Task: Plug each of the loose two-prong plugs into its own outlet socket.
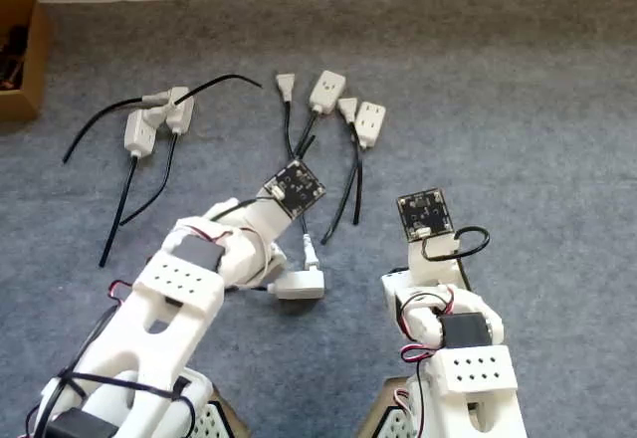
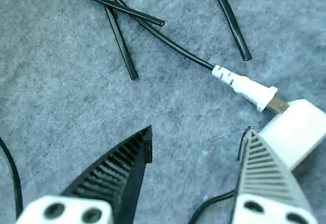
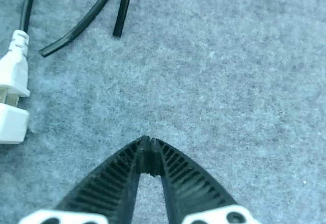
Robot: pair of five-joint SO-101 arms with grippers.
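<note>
Two grippers low over grey carpet. Left gripper spread wide, empty, just beside white two-prong plug; brass prongs showing at mouth of white outlet socket. Right gripper pinched closed, holding nothing, near same pair.

White plastic shells on the left arm and right arm, dotted with rows of small holes. Black servo blocks at the joints, with thin red, black and white wires. A square black circuit board atop each wrist; a black cable loop beside the right one. On the left pincer, one black ribbed finger, one pale grey; on the right pincer, both black.
</note>
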